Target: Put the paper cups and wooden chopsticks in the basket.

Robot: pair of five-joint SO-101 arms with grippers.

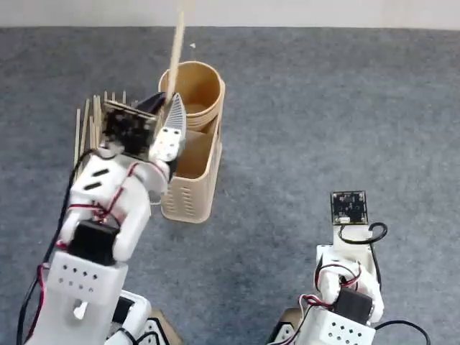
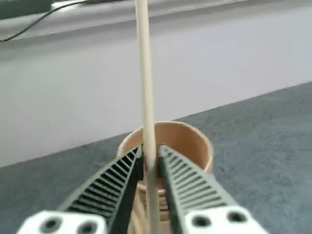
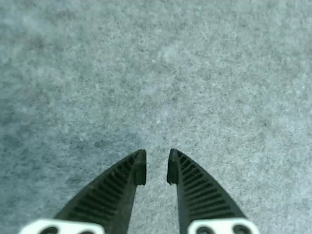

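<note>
My left gripper (image 2: 150,152) is shut on a single wooden chopstick (image 2: 145,87), held upright. From above, the left gripper (image 1: 172,108) and its chopstick (image 1: 176,50) stand over the near rim of a paper cup (image 1: 195,88). That cup sits in the far end of the beige slotted basket (image 1: 188,194). The cup (image 2: 190,141) is directly behind the fingers in the left wrist view. More wooden chopsticks (image 1: 88,129) lie in a bundle on the carpet left of the basket, partly hidden by the arm. My right gripper (image 3: 156,168) points down at bare carpet, its tips slightly apart and holding nothing.
Grey carpet (image 1: 323,108) covers the table, with open floor right of the basket. The right arm (image 1: 348,273) is folded back at the lower right, far from the basket. A pale wall (image 2: 219,63) runs behind the table's far edge.
</note>
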